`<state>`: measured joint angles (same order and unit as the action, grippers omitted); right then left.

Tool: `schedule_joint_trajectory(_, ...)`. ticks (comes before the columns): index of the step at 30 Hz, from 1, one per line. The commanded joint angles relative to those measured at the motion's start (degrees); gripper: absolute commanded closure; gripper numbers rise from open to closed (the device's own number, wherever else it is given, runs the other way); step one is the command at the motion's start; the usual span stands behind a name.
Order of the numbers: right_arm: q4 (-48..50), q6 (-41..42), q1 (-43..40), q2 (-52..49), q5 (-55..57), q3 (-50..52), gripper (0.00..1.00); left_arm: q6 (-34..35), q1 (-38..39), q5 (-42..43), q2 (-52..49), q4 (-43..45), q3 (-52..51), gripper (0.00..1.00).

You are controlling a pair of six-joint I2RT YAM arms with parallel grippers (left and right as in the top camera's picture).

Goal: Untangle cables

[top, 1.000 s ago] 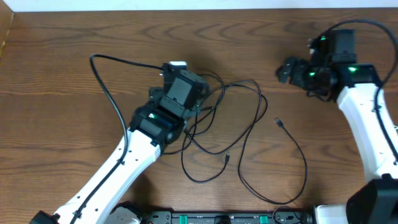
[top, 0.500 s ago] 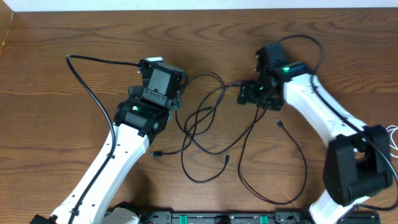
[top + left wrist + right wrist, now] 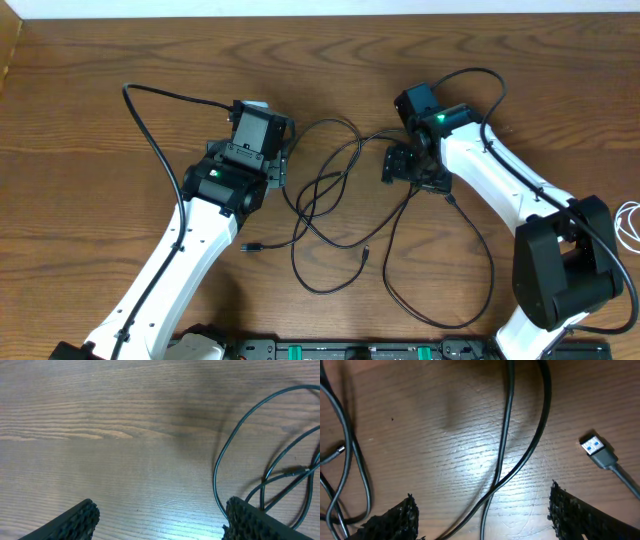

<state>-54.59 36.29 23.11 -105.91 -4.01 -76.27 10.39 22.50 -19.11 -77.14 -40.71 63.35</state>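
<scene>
Thin black cable (image 3: 340, 215) lies in tangled loops on the wooden table (image 3: 100, 120) between the arms. One end has a small USB plug (image 3: 447, 196), silver with a blue insert in the right wrist view (image 3: 596, 449). My right gripper (image 3: 400, 163) is open low over the tangle's right side; two crossing black strands (image 3: 506, 425) run between its fingers (image 3: 482, 510). My left gripper (image 3: 258, 118) is open and empty at the tangle's left edge, with bare wood between its fingers (image 3: 160, 515) and a cable loop (image 3: 220, 455) by its right finger. A white cord (image 3: 632, 222) shows only at the right edge.
Other small plug ends lie at the lower left (image 3: 250, 246) and the lower middle (image 3: 366, 255) of the tangle. A thicker black robot wire (image 3: 160, 130) arcs left of the left arm. Equipment (image 3: 350, 350) sits along the table's front edge.
My right arm has swung in from the far right and lowered over the tangle's right side. My left gripper has moved left off the loops, uncovering a plug end beside it.
</scene>
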Motion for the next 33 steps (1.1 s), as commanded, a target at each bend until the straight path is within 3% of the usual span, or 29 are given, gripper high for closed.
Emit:
schedule_joint_trajectory(1,-0.1,3.1,0.3,0.1,1.6,0.2,0.2,-1.2,-0.3,0.7,-0.3,-0.2,-0.4,0.18)
schedule_joint_trajectory(15,8.3,6.6,2.2,0.1,4.1,8.2,0.2,-1.2,-0.3,0.7,-0.3,-0.2,-0.4,0.18)
schedule_joint_trajectory(17,8.5,6.8,2.2,0.1,4.1,8.6,0.24,-1.2,-0.3,0.7,-0.3,-0.2,-0.4,0.18)
schedule_joint_trajectory(20,8.1,6.8,2.2,0.1,4.1,8.6,0.41,-1.2,-0.3,0.7,-0.3,-0.2,-0.4,0.18)
schedule_joint_trajectory(33,12.1,7.0,2.2,0.1,5.1,12.2,0.47,-1.2,-0.3,0.7,-0.3,-0.2,-0.4,0.18)
